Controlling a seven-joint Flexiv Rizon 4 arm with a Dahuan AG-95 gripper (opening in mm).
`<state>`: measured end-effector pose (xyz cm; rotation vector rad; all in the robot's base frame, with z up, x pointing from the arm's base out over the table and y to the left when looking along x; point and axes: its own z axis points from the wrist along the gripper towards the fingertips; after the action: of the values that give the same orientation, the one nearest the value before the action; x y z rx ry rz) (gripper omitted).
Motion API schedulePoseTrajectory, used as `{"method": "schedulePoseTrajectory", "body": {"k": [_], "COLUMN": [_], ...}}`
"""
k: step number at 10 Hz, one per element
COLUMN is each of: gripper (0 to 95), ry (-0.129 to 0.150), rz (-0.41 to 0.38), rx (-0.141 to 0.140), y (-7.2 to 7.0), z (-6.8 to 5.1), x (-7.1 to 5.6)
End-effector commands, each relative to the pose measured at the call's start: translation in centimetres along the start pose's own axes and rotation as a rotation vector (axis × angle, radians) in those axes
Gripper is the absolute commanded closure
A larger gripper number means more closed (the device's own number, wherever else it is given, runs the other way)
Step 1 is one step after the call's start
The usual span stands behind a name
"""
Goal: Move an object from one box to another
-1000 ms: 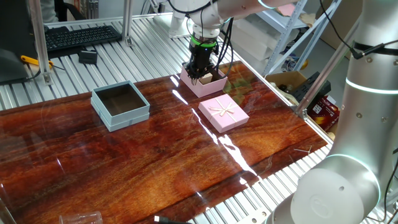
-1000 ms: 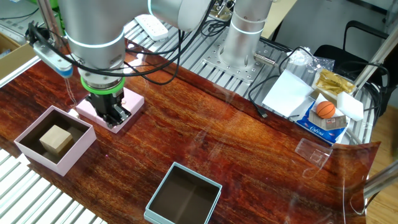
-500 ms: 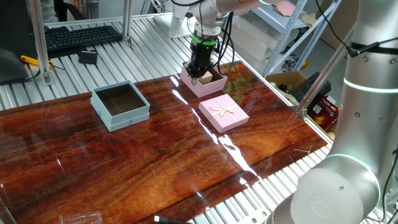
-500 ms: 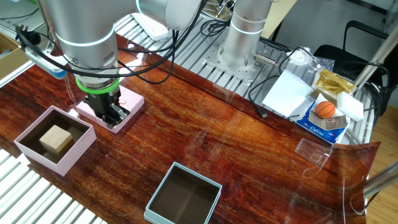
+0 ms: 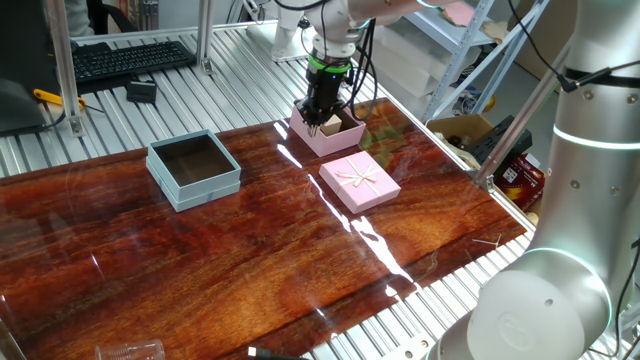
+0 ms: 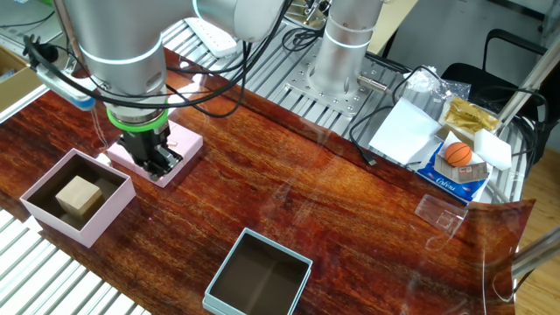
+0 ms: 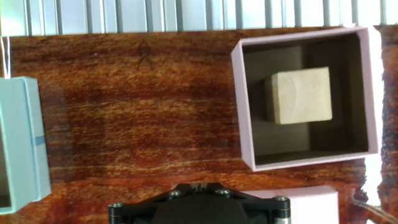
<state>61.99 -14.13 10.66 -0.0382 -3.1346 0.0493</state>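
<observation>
The object, a small tan wooden cube point(image 6: 79, 194) point(image 7: 301, 95), lies inside the square pink box point(image 6: 39, 210) point(image 7: 242, 106) point(image 5: 335, 140). My gripper point(image 6: 164, 166) point(image 5: 316, 122) point(image 7: 198, 185) is shut and holds nothing. It hangs over the bare table, right beside the pink box and apart from the cube. The pale blue-grey box point(image 5: 193, 167) point(image 6: 258, 276) point(image 7: 25, 143) stands empty further along the table, its dark inside showing.
The pink lid with a bow point(image 5: 359, 182) lies beside the pink box. A keyboard point(image 5: 130, 55) sits on the slatted metal bench behind the table. Papers point(image 6: 407, 131) and an orange ball point(image 6: 458, 154) lie near the robot base point(image 6: 341, 61).
The arm shifted slightly toward the pink box a second ago, then held still. The gripper stayed shut and the cube has not moved.
</observation>
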Motion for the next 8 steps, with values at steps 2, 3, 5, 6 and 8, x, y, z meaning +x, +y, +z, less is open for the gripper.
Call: {"method": "schedulePoseTrajectory", "body": {"k": [2,3,5,6,8], "gripper": [95.0,95.0,95.0,95.0,95.0], "ry": [0.005,0.003,-0.004,-0.005,-0.009], "rz": [0.000,0.000,-0.001,-0.005,-0.012], "rx": [0.000,0.001,0.004,0.005,0.010], "y": [-0.9,-1.4,-2.0,-2.4,-2.9], "z": [0.8,1.0,1.2,1.4,1.5], "x": [-1.8,-2.6,-3.2,-3.7,-4.5]}}
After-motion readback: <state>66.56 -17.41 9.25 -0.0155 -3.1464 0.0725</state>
